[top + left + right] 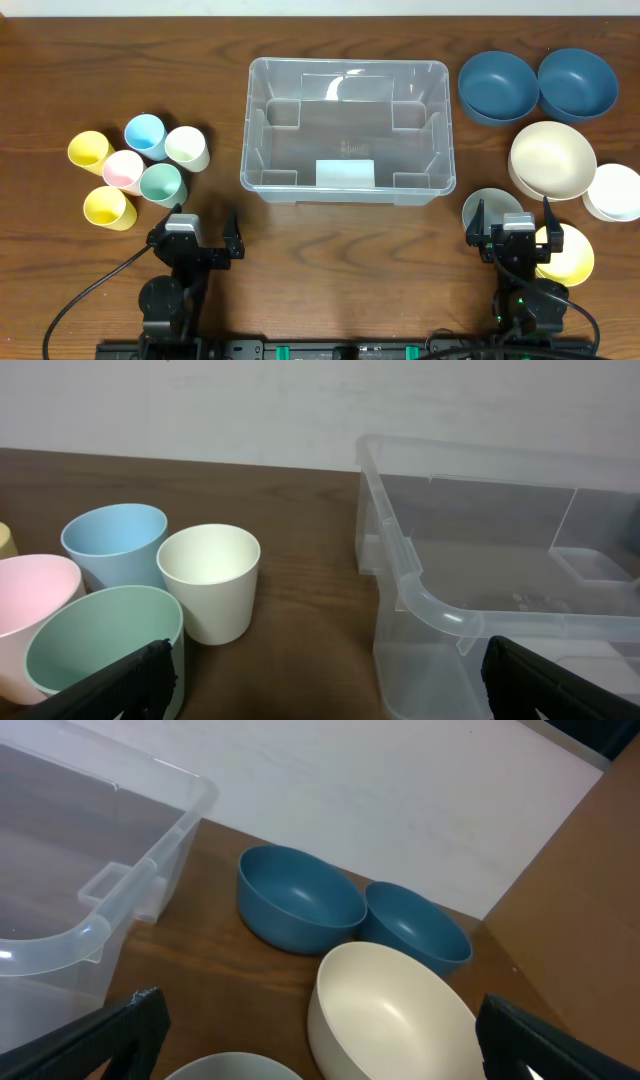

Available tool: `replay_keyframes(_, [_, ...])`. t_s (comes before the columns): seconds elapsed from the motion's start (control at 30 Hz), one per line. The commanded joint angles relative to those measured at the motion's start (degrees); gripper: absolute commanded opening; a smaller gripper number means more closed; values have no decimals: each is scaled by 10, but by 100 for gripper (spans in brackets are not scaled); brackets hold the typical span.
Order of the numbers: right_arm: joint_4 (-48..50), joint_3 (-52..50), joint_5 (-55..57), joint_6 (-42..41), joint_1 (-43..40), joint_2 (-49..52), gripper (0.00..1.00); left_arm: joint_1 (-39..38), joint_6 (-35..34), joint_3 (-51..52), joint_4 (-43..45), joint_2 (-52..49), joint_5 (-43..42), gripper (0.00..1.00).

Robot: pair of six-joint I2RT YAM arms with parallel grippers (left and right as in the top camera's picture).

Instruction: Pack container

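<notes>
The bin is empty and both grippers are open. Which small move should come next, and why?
Probably bring the left gripper forward over the green cup. That cup stands nearest in front of it, the gripper is open and holds nothing, and the bin is empty.

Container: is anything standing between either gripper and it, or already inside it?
Between the left gripper and the container lies only bare table. The right gripper has the grey bowl just ahead of its open jaws, toward the container's near right corner, partly on that line. Inside the container only its white label shows.
</notes>
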State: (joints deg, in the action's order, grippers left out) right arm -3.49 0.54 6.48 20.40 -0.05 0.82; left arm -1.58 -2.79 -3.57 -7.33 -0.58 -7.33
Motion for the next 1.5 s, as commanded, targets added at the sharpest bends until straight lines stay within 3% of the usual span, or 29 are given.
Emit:
replay_keyframes(0.0, [0,-2,10,9,-4,-5,99,3,5,9,-18,3,-7,98])
replay_keyframes(1.47, [12,-2,51,16,-4,-5,99,3,5,9,-18,3,-7,98])
